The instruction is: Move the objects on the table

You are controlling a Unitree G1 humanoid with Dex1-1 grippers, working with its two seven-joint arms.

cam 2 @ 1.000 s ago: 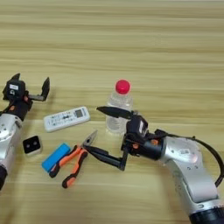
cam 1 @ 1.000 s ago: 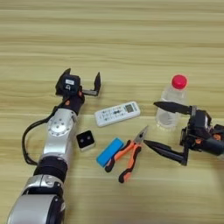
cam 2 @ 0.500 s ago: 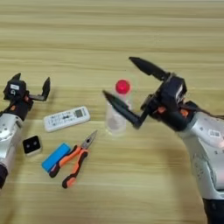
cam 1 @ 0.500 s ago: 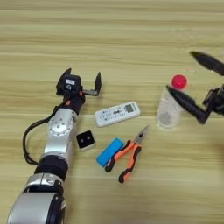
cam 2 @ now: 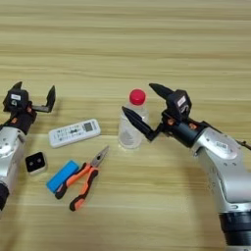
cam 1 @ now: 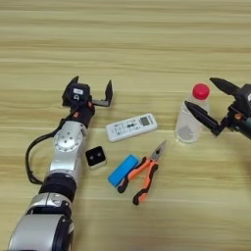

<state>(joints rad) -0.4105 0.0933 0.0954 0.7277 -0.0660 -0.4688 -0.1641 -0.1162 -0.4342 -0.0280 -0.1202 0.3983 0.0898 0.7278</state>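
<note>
I have the right gripper (cam 2: 139, 104) at the clear bottle (cam 2: 130, 126), fingers spread wide. One finger points toward the red cap (cam 2: 137, 96) from the right and the other reaches across the front of the bottle's body; I can't tell whether either touches it. The bottle stands upright on the wooden table (cam 2: 147, 39), right of centre.

My left gripper (cam 1: 91, 90) sits parked at the left, fingers apart and holding nothing, just up and left of the white remote (cam 1: 131, 127). The remote lies flat, slightly tilted, between that gripper and the bottle.

Below the remote are the other pieces. The small black cube (cam 1: 96, 157) rests just beside my left forearm, and the flat blue block (cam 1: 123, 169) lies to its right. The orange-black pliers (cam 1: 143, 173) lie right against the block — their nose points up and right toward the bottle.
</note>
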